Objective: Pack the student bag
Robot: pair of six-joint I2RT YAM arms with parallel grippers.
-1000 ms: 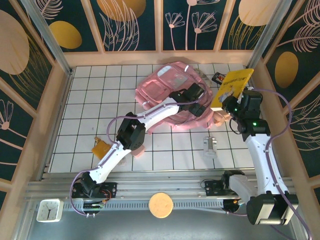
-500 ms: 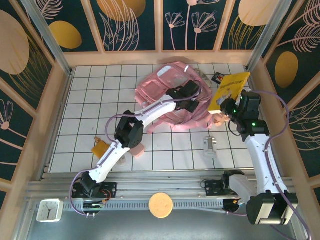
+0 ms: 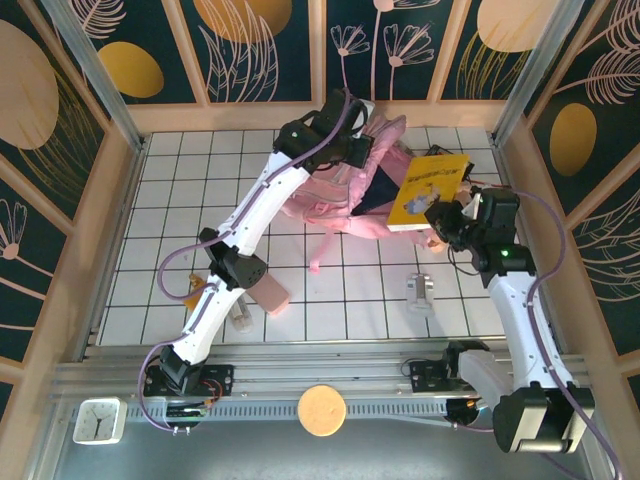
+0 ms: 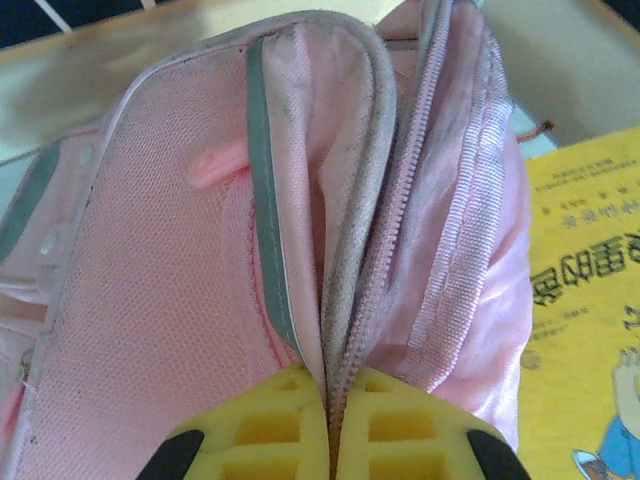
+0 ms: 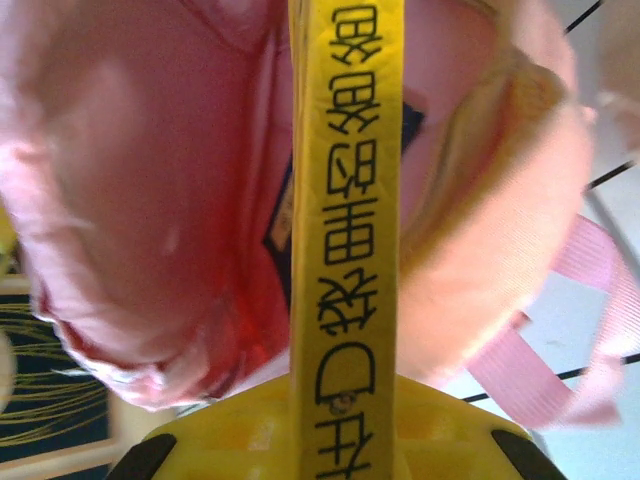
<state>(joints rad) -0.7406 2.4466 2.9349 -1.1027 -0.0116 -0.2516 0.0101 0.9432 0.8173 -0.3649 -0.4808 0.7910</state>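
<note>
Up close, the student bag (image 4: 200,250) was seen pinched at its zip by the left gripper (image 4: 330,400), a yellow book (image 5: 345,200) by the right gripper (image 5: 345,405).

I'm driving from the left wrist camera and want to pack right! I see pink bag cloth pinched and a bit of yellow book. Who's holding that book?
Observer: The right gripper is shut on the yellow book, gripping it edge-on.
Operator: Is the bag open over there?
Observer: Yes. From the right wrist, the student bag gapes, with pink walls either side of the book's far end.
Operator: Anything else on the table?
Observer: A small white object lies on the tiles, toward the right side.
</note>
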